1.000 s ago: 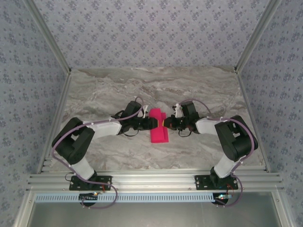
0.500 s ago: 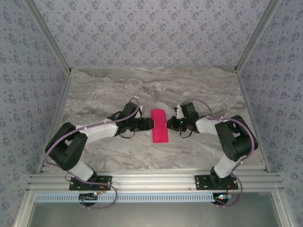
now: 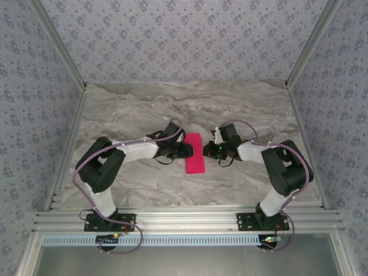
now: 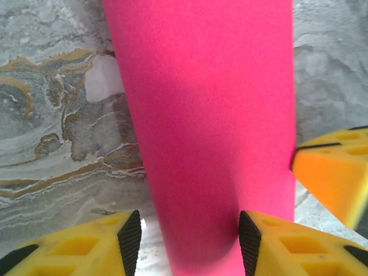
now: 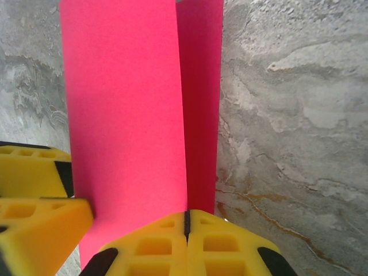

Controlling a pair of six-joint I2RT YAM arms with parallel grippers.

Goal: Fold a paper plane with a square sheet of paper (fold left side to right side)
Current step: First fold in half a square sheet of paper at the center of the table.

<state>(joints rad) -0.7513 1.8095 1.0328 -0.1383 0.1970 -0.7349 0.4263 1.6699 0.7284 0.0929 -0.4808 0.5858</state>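
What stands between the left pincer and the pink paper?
Nothing visible does. The left pincer is at the paper, its jaws open on either side of its near edge. The shut right pincer is at the opposite edge.

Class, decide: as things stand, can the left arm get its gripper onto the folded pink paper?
Probably yes. The left gripper sits at the pink paper, jaws apart, the paper showing between them. The shut right gripper rests at the opposite edge, not blocking it.
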